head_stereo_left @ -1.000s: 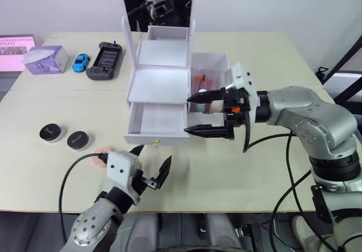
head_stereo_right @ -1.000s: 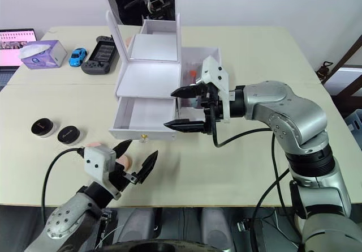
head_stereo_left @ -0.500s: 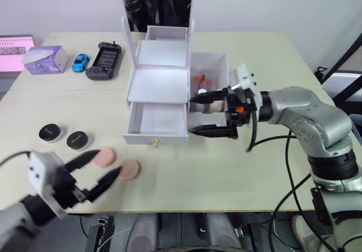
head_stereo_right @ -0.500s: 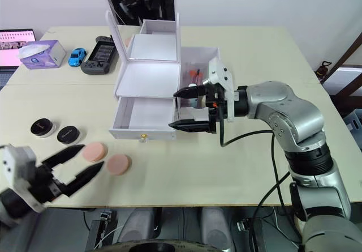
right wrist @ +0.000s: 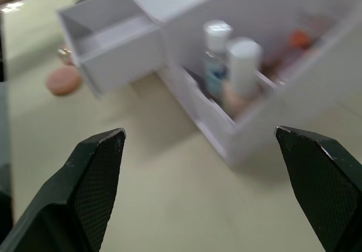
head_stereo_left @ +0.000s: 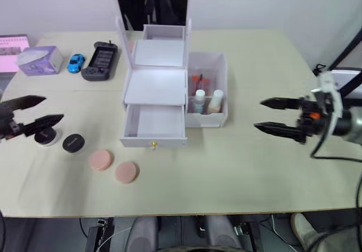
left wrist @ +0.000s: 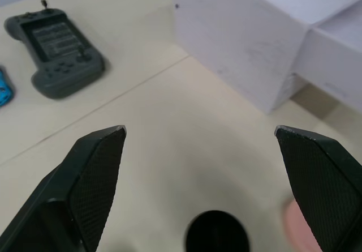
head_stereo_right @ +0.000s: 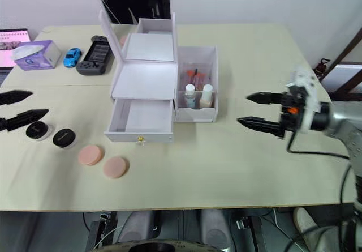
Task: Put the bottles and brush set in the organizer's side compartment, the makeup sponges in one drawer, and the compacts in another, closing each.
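Seen near the front edge of the desk [head_stereo_left: 237,173]: two pink makeup sponges [head_stereo_left: 102,159], side by side just ahead of the organizer [head_stereo_left: 161,88], its lower drawer [head_stereo_left: 154,124] pulled open and bare. Likely soft, light and compressible, so best pinched across the rim, with care not to push them along the desk. Near the desk's left edge, two black-topped compacts [head_stereo_left: 72,142], probably rigid, smooth and somewhat slippery; better taken across the full width. Already upright in the side compartment [head_stereo_left: 207,90]: two white-capped bottles [head_stereo_left: 207,101], with orange-handled brushes [head_stereo_left: 197,83] behind them.

Left gripper [head_stereo_left: 35,111] raised over the left edge beside the compacts, fingers spread wide and holding nothing. Right gripper [head_stereo_left: 271,115] well off to the right of the organizer, fingers likewise parted and empty.

Toward the back left corner: a purple tissue box [head_stereo_left: 39,59], a small blue toy car [head_stereo_left: 74,63] and a dark handheld game console [head_stereo_left: 99,61], all well away from the sponges. Nothing between sponges and open drawer except its gold knob [head_stereo_left: 153,145].
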Controlling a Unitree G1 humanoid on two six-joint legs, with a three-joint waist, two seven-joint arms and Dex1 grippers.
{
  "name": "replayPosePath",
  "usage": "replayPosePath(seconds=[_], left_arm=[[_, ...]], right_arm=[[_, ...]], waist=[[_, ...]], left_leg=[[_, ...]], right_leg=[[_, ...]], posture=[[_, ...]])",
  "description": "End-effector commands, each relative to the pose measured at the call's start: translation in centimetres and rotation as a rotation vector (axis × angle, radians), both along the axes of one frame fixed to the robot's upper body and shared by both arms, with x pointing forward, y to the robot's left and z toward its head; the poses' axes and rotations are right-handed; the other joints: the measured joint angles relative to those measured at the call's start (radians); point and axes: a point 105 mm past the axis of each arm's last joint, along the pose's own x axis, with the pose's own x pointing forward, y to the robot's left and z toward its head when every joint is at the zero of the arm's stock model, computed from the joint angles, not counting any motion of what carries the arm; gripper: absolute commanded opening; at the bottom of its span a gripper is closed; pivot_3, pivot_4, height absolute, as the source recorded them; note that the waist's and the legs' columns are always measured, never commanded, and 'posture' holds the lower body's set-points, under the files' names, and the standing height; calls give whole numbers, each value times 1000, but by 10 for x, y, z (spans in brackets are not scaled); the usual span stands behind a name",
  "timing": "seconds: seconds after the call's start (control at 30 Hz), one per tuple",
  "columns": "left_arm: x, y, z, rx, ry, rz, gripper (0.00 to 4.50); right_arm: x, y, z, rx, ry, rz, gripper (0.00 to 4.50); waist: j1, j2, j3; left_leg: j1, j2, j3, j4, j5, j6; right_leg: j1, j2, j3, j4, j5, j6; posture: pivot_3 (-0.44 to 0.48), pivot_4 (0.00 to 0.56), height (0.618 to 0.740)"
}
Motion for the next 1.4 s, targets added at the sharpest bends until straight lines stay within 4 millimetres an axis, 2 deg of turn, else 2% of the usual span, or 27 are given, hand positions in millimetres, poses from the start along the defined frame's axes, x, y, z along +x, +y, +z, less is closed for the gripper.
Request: replayPosePath(seconds=[0.03, 0.1, 0.2, 0.37, 0.47, 0.63, 0.7, 0.83, 0.9, 0.97, 1.03, 1.17, 1.4], left_arm=[[2, 25, 10, 56, -25, 46, 4433], [3, 36, 9, 74, -30, 71, 4433], [6, 43, 9, 82, -38, 80, 4433], [14, 43, 7, 138, -77, 83, 4433], [17, 40, 13, 112, -116, 78, 4433], [14, 29, 20, 52, -119, 26, 4433], [7, 23, 19, 43, -102, 7, 4433], [-8, 17, 3, 56, -117, 60, 4433], [-25, 7, -6, 33, -119, 68, 4433], [-42, -5, -10, 22, -158, 99, 4433], [-60, -22, -19, 30, -150, 102, 4433], [-94, -49, -36, -25, -108, 136, 4433], [-134, -100, -76, -122, 14, 142, 4433]], right_arm=[[-3, -36, 7, -45, -71, -117, 4500], [-4, -51, 2, -56, -74, -172, 4500], [-6, -63, -6, -68, -77, -210, 4500], [-6, -57, -5, -43, -98, -200, 4500], [-4, -45, -1, -38, -102, -171, 4500], [12, -12, 14, -39, -129, -107, 4500], [18, 14, 24, -38, -162, -49, 4500], [14, 82, 51, 36, -193, 157, 4500], [11, 108, 52, 12, -163, 240, 4500], [-1, 128, 49, 7, -87, 370, 4500], [-9, 138, 49, -4, -37, 457, 4500], [-9, 156, 54, -51, -13, 547, 4500], [-1, 167, 60, -146, -47, 610, 4500]], waist=[[-3, 0, 0], [-8, 0, 0], [-7, 0, 0], [-3, 0, 0], [-2, 0, 0], [-8, 0, 0], [-14, 0, 0], [-22, 1, 1], [-33, 1, 1], [-30, -2, 0], [-25, -5, 0], [-7, -5, 0], [-3, -5, -1]], left_leg=[[0, 0, 0, 1, 0, 0], [0, 0, 1, 3, 0, 0], [2, 0, 2, 3, 0, 0], [4, 0, 1, 4, 0, 0], [4, 0, 1, 4, 0, 0], [5, 0, 1, 5, 0, 0], [6, 0, 1, 5, 0, -1], [7, 1, 1, 3, 0, 0], [7, 2, 1, 2, 0, 0], [5, 2, 2, 2, 0, -1], [3, 3, 1, 3, 0, -1], [2, 0, 2, 5, 0, -1], [2, 1, 1, 7, 0, -1]], right_leg=[[1, 0, 0, 0, 0, 0], [1, -1, 0, 0, 0, 0], [1, -1, 0, 1, -1, 2], [1, -2, 0, 6, -1, 3], [1, -2, 1, 9, -1, 3], [1, -2, 1, 11, -2, 3], [1, -2, 1, 12, -2, 3], [1, -1, 2, 12, -1, 2], [0, -1, 2, 12, 0, 0], [-1, -2, 2, 11, 0, 0], [-1, -2, 1, 10, 0, 0], [-1, -4, 2, 8, 0, 0], [1, -3, 1, 4, -2, 2]], posture=[[0, 150, 740], [0, 150, 740], [0, 150, 740], [0, 150, 740], [0, 150, 740], [0, 150, 740], [0, 150, 740], [0, 150, 740], [0, 150, 740], [0, 150, 740], [0, 150, 740], [0, 150, 740], [0, 150, 740]])
